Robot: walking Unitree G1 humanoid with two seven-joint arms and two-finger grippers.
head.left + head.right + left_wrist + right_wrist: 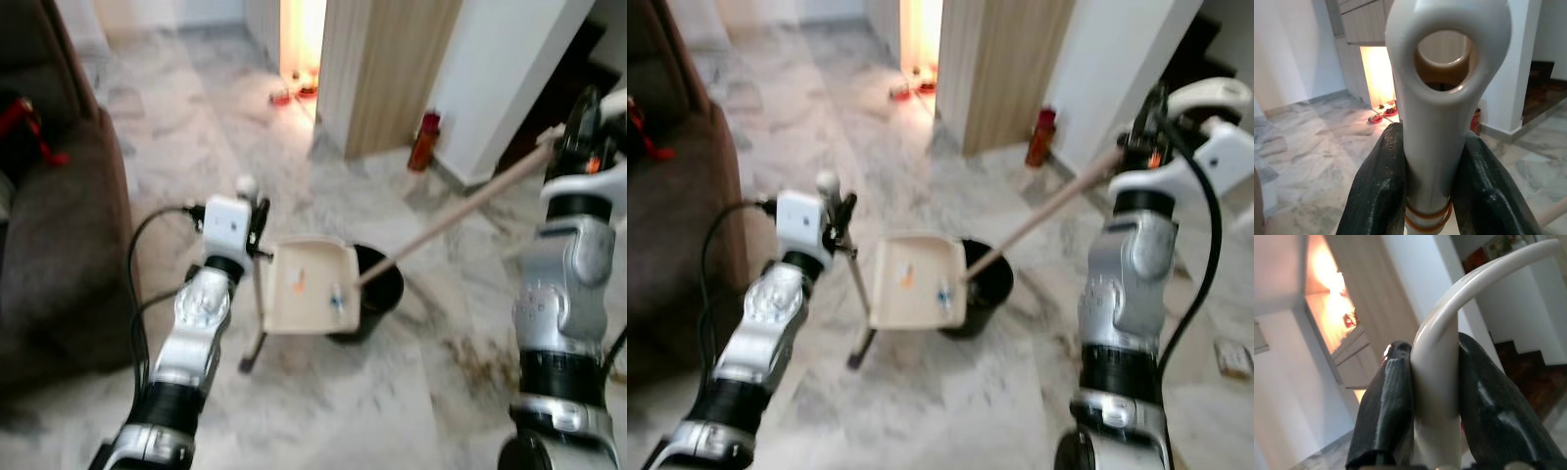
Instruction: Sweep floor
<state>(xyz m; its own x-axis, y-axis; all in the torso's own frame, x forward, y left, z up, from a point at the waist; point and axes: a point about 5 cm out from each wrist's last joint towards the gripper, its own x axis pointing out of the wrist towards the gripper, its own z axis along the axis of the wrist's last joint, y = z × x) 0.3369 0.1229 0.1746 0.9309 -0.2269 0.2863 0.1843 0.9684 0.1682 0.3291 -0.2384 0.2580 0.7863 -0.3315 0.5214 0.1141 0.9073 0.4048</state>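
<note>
Two end effectors at work: both closed on handles.
Left end effector [1425,196]: clamped on the broom handle [1442,98], black fingers [1378,191] pressed to either side of the cream shaft, just below its eyelet.
Broom handle: runs down from the left end effector [257,220] as a thin dark rod; its lower end is close to the floor [392,392], contact not discernible.
Dustpan [309,284]: cream tray, just beside the left end effector on the right-arm side, tilted with its open face toward the camera.
Debris [299,281]: small orange and blue bits lying in the dustpan tray.
Bin [377,294]: black, round, standing on the floor directly behind the dustpan and partly hidden by it.
Right end effector [1432,396]: closed on the dustpan handle's curved white top [1449,318], one finger on each side.
Dustpan handle: pale stick slanting down from the right end effector [578,132] to the dustpan, lower end at the tray's edge; the broom's brush head visible beside the tray.
Floor: grey-white marble, blurred.
Sofa [59,235]: dark brown, well to the outer side of the left arm.
Red bottle [423,142]: upright at the foot of the white wall, beyond the bin.
Doorway [302,39]: brightly lit, far beyond both end effectors, small red items on its floor.
</note>
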